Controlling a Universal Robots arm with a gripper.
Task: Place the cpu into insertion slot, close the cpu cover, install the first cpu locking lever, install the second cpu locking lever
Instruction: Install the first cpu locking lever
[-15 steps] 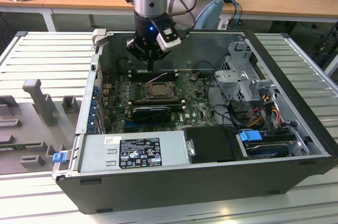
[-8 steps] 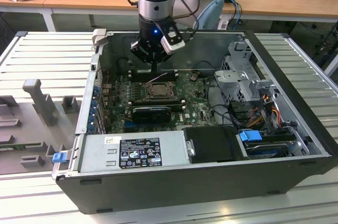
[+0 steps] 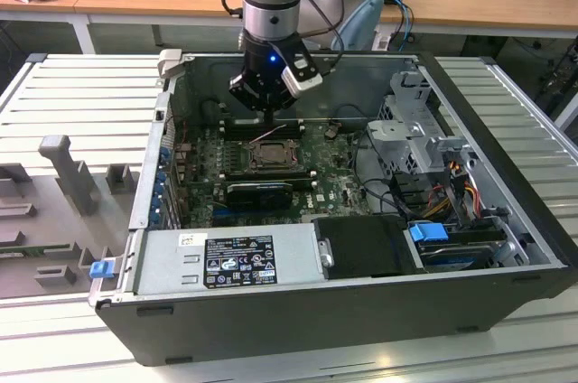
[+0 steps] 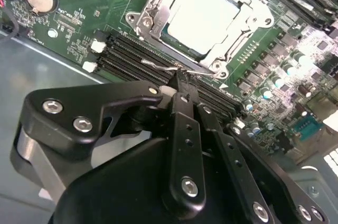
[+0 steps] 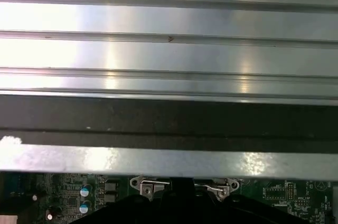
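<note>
The cpu (image 4: pixel 203 15), a small flat square chip with a pale silvery face, lies seated in the insertion slot (image 4: pixel 158 26), a square metal-rimmed socket on the green circuit board (image 4: pixel 84 18). The cpu cover (image 4: pixel 240 20), a silver metal frame plate with a central window, lies closed flat around the chip, so placement and cover closing appear done.

A thin bent wire locking lever (image 4: pixel 166 67) runs along the socket's near edge, beside the long black memory slots (image 4: pixel 132 57). The black gripper (image 4: pixel 182 84) has its fingertips drawn close together right at this wire; they appear pinched on it or pressing it, though contact cannot be confirmed. Lever installation is judged under way; whether either lever is latched cannot be told.

The exterior view places the gripper (image 3: pixel 268 116) low inside the open grey computer case (image 3: pixel 343 311), just behind the socket (image 3: pixel 271 155). The second wrist view alone resolves the chip, the cover and the wire. The first wrist view adds the ribbed aluminium table surface (image 5: pixel 169 49) beyond the case wall and two silver socket brackets (image 5: pixel 148 184).
</note>
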